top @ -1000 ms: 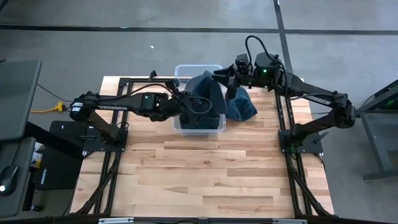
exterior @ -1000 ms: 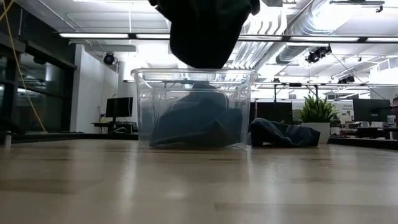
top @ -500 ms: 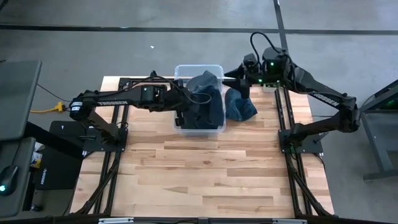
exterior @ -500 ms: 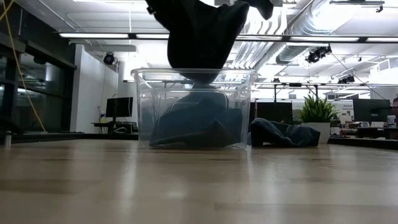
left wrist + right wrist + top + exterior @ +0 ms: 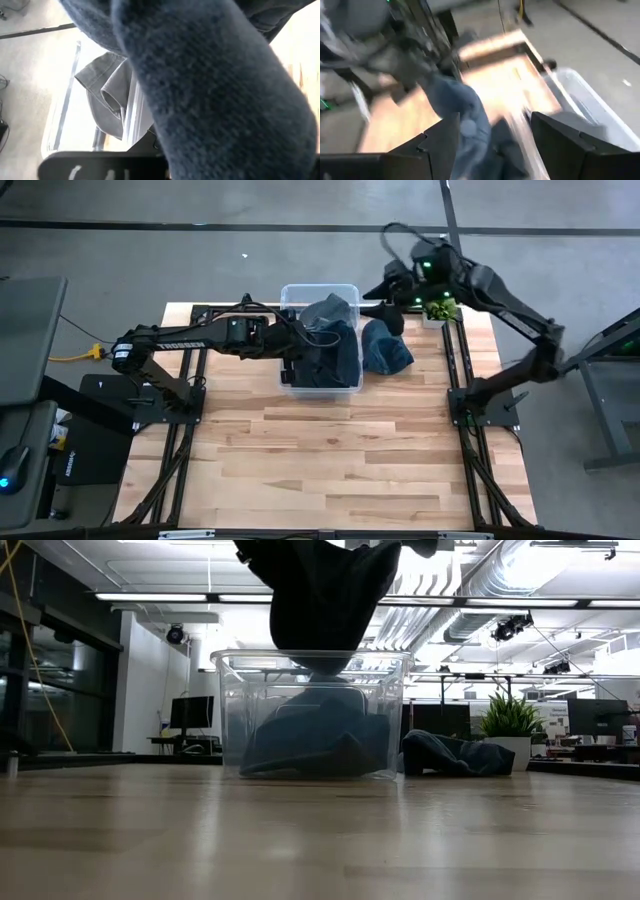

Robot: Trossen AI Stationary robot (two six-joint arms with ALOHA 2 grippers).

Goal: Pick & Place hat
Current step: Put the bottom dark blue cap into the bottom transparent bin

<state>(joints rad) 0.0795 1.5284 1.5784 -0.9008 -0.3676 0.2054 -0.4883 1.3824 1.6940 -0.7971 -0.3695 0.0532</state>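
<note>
No legible writing — hat (image 5: 325,600) over bin (image 5: 312,715)

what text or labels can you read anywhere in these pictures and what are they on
Left arm: pale lettering along its upper link, too small to read.
Right arm: no lettering readable.
Left gripper: pale marks on the dark body in its wrist view, not legible as text.
Clear bin, hat, table: no writing visible.

Both arms are dark, slim-linked, with black cables looping off the wrists. The left arm (image 5: 190,340) bears pale lettering (too small to read); the right arm (image 5: 500,285) shows green lights.
</note>
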